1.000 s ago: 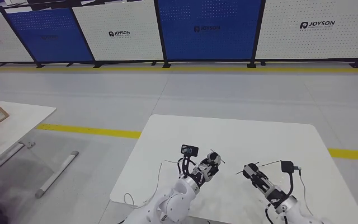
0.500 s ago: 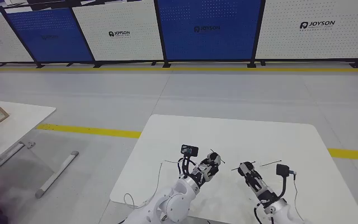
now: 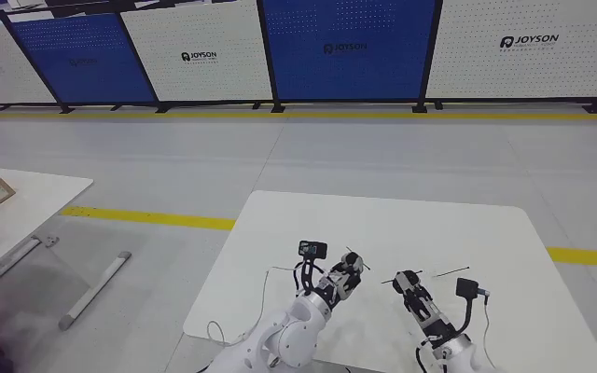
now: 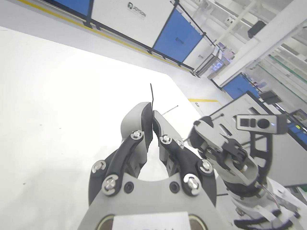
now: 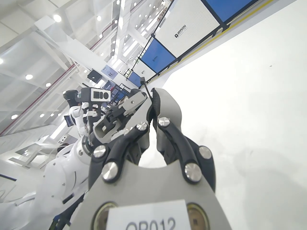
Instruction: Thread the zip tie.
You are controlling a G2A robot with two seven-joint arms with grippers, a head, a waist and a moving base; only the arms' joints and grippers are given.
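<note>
My left gripper (image 4: 152,110) is clamped tight. Its two dark ribbed pads press together on a thin black plastic strip (image 4: 151,93), which sticks out past the fingertips as a narrow, slightly bowed sliver. My right gripper (image 5: 151,96) is clenched too. It pinches a thin black plastic zip tie with a small square head (image 5: 145,86), and the head end juts out beyond the tips at a slant. The strip in my left and the headed piece in my right are separate pieces, not two ends of one tie.

Seen from above, both grippers hang side by side over the near half of the white rectangular table (image 3: 392,219), with their tips pointing away from me. They are near each other but apart, with bare tabletop between them, and the black ends that stick out do not meet.

Beyond my right gripper, toward the table's right side, a loose thin black strand (image 3: 453,271) lies flat on the tabletop, apart from both grippers. It is too fine for me to say what it is.

Past the table's far edge is grey floor (image 3: 280,158) crossed by a yellow line (image 3: 149,217). At the back stands a row of blue and white perforated panels (image 3: 347,47).
</note>
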